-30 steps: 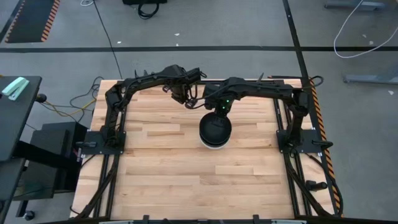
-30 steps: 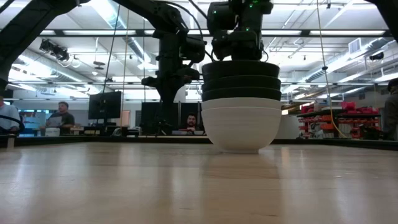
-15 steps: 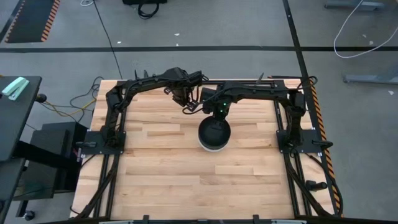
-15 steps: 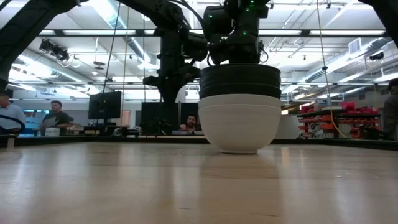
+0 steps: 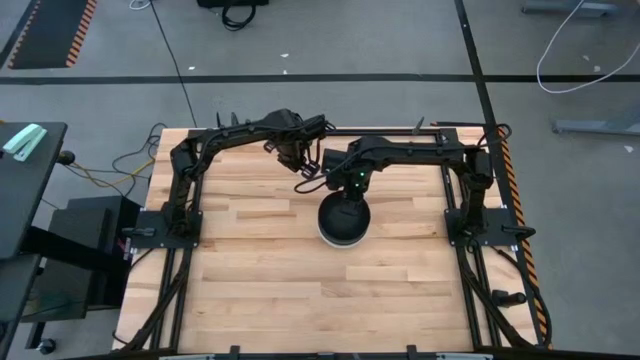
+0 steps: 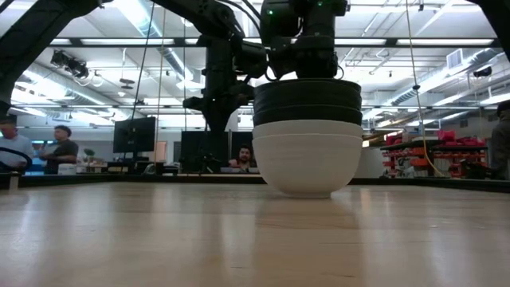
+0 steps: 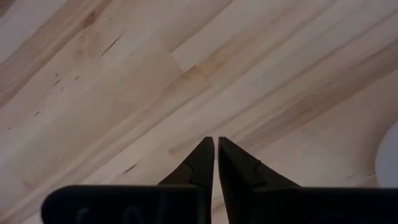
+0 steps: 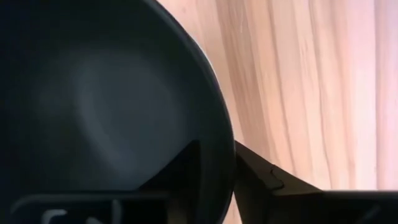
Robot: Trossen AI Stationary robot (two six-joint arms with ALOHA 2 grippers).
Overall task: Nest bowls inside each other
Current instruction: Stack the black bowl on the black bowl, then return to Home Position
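Standing near the middle of the pale butcher-block wooden table [image 5: 260,290], a little toward its far edge, the five small round bowls are nested into one stack [image 6: 307,135]. In the low view, two plain white bowls [image 6: 307,159] form the bottom of the stack and three glossy black bowls [image 6: 307,102] sit inside them, their rims showing as close dark bands. From above, only the topmost black bowl's dark inside and a crescent of white rim at the near side can be seen.

The right gripper [image 8: 217,168] hangs directly over the far edge of the stack. Its two dark fingers [image 8: 258,177] straddle the rim of the top black bowl, one inside the bowl and one outside, with a visible gap on the inner side of the rim, so the jaws are parted and grip nothing.

The left gripper [image 7: 216,155] hovers above bare wood just to the far left of the stack. Its pointed fingertips are nearly together, with only a thin slit between them, and nothing is held. A sliver of white bowl edge shows at the border of its wrist view.

Beyond the table, in the low view, a few people [image 6: 60,147] sit at desks with monitors [image 6: 134,135] in the room behind.
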